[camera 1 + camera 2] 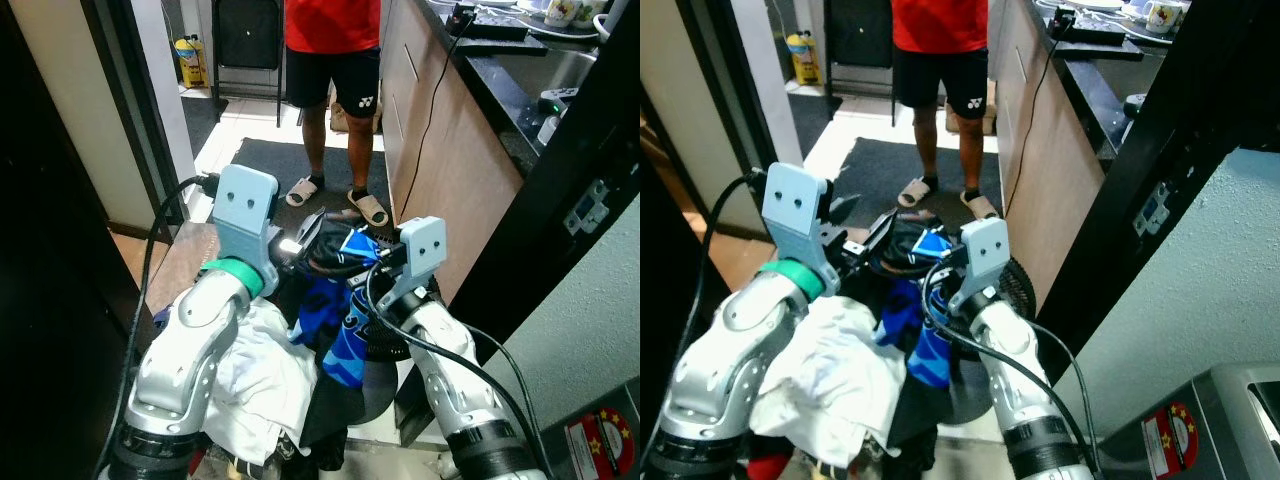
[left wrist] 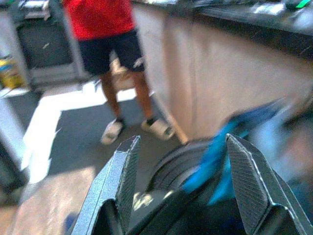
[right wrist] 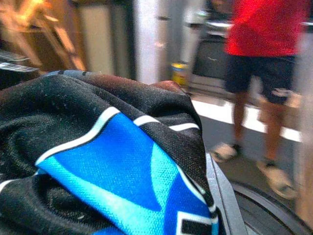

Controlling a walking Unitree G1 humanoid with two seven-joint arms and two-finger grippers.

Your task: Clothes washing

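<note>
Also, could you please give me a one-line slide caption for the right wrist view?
Blue-and-black garment draped close before the right wrist camera, with a person in red shirt and sandals standing beyond.

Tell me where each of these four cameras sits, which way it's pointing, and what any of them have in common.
Left eye view: on the head, looking forward and down at the black-and-blue garment held by the right gripper, left gripper open and empty beside it.
Right eye view: same head, same scene, shifted slightly sideways.
Left wrist view: along the left gripper's spread fingers toward the floor and counter front.
Right wrist view: along the right gripper, with black-and-blue fabric close in front of it.
Shared: all four show the person in a red shirt.
</note>
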